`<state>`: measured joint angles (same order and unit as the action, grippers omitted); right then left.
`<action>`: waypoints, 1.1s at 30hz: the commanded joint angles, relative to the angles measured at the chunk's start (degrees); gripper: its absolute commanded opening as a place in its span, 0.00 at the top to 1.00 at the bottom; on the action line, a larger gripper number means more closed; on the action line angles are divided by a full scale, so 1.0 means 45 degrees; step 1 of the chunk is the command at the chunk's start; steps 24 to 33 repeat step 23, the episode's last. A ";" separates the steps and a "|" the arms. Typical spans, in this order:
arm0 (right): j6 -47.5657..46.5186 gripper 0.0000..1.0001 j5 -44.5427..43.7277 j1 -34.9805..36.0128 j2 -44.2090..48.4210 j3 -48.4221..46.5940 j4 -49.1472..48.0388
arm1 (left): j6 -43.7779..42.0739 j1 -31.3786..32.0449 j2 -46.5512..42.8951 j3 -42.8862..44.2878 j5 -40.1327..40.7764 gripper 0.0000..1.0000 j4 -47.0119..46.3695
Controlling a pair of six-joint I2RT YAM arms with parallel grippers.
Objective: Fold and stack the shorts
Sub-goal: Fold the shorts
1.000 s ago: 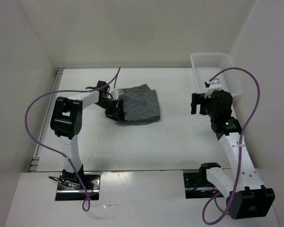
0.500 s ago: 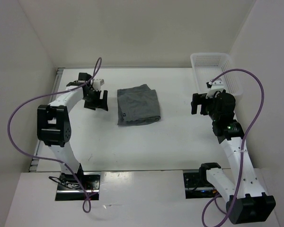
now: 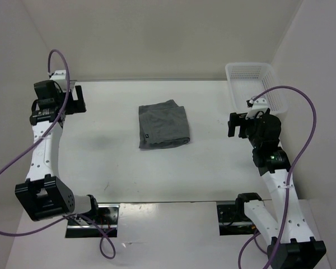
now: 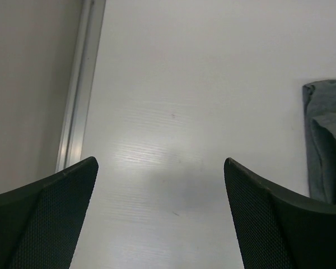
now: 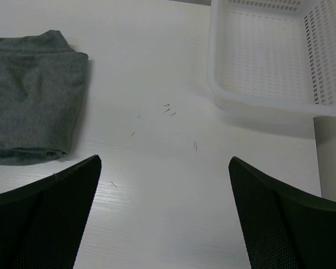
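Note:
The grey shorts (image 3: 163,124) lie folded in a flat rectangle on the white table, a tiny dark tag near their lower left. The left wrist view catches their edge (image 4: 327,140) at the far right; the right wrist view has them (image 5: 31,95) at the left. My left gripper (image 3: 78,100) hangs open at the table's far left, well away from the cloth, nothing between its fingers (image 4: 39,213). On the right side my right gripper (image 3: 233,124) is open and empty too, between the shorts and the basket.
A white mesh basket (image 3: 256,84) stands at the back right corner, seen close in the right wrist view (image 5: 269,61). A metal rail (image 4: 81,84) runs along the table's left edge by the wall. Purple cables loop from both arms.
My left gripper has let go of the shorts, opened wide and swung away to the far left. The shorts now lie flat and folded. The right arm has barely moved.

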<state>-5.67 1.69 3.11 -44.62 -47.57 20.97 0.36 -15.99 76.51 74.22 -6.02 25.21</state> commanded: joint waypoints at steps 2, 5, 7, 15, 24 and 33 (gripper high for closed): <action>-0.0281 0.01 -0.0123 -0.0028 0.0383 0.0259 -0.0715 | -0.0080 0.0252 -0.0652 -0.0848 0.2371 0.00 -0.0349; -0.0283 0.01 -0.0123 -0.0028 0.0501 0.0376 -0.0852 | -0.0080 0.0252 -0.1121 -0.1199 0.2647 0.00 -0.0349; -0.0283 0.01 -0.0005 -0.0028 0.0637 0.0512 -0.0852 | -0.0080 0.0135 -0.1357 -0.1395 0.2453 0.00 -0.0349; -0.0400 0.01 0.0249 -0.0028 0.1184 0.0747 -0.0735 | -0.0080 0.0018 -0.2040 -0.2078 0.2139 0.00 -0.0349; -0.0634 0.01 0.0501 -0.0028 0.2023 0.1273 -0.0617 | -0.0080 -0.0099 -0.2412 -0.2313 0.1768 0.00 -0.0232; -0.0634 0.01 0.0501 -0.0028 0.2023 0.1273 -0.0617 | -0.0080 -0.0099 -0.2412 -0.2313 0.1768 0.00 -0.0232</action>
